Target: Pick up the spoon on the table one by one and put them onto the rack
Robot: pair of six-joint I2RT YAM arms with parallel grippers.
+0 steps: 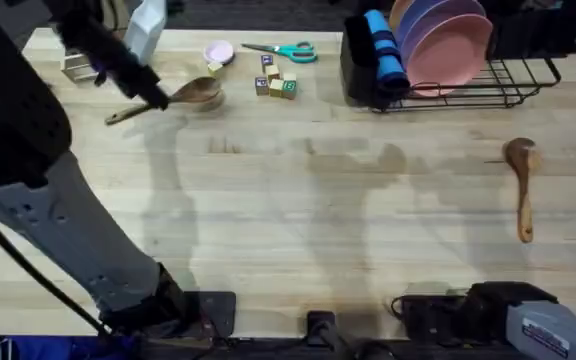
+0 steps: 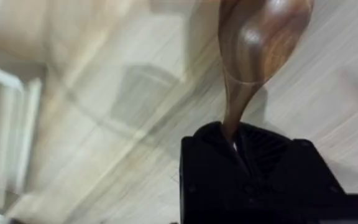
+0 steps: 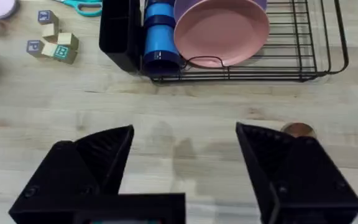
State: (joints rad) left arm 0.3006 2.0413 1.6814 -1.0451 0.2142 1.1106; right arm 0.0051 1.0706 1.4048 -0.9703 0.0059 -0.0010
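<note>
Our left gripper (image 2: 235,140) is clamped on one spoon (image 1: 168,100) at the far left table (image 1: 288,200), right gripper (image 3: 185,162) spread idle, so we should carry it level to the rack (image 1: 468,90).

Left gripper (image 2: 235,146) clamped on spoon (image 2: 260,43), above table (image 2: 328,112)

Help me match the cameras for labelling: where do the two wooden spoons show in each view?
Overhead: held spoon upper left, in the left gripper; free spoon lying at right on the table.
Left wrist: held spoon rising from the shut jaws.
Right wrist: free spoon's bowl peeking behind the open right gripper.
Shared landmark, overhead and right wrist: rack.
</note>
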